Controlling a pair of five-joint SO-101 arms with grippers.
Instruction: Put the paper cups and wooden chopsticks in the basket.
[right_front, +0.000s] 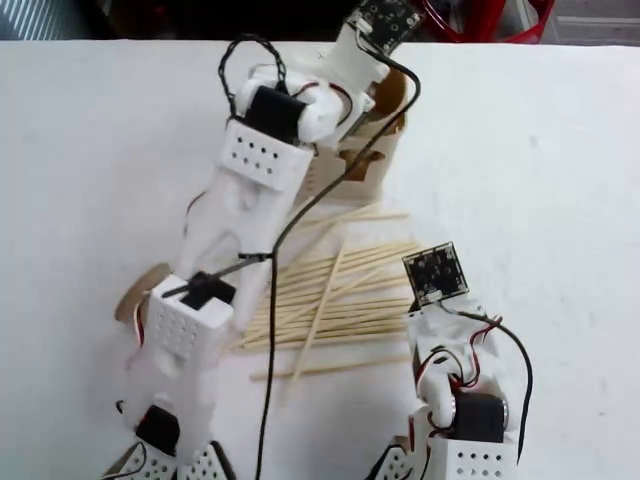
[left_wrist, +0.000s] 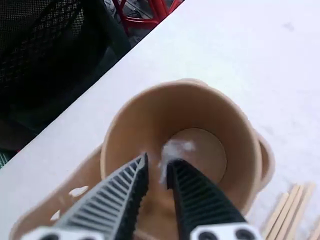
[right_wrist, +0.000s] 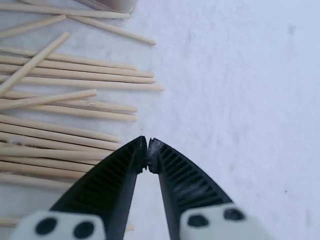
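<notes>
The chopsticks (right_wrist: 70, 75) lie in the middle of the table (right_front: 560, 150), long axes toward its right edge; we see the right gripper (right_wrist: 148, 150), tips closed on nothing, just off their ends; the left gripper (left_wrist: 157, 170), narrowly parted, hangs over a cup (left_wrist: 220, 120) in the far-edge basket (right_front: 385, 170).

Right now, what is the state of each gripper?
Left gripper: narrowly open, empty, above the paper cup.
Right gripper: closed, empty.

Likely a robotics lab: white table (right_front: 560, 150), two robot arms (right_front: 250, 200) (a mesh chair (left_wrist: 45, 50) beside it).
</notes>
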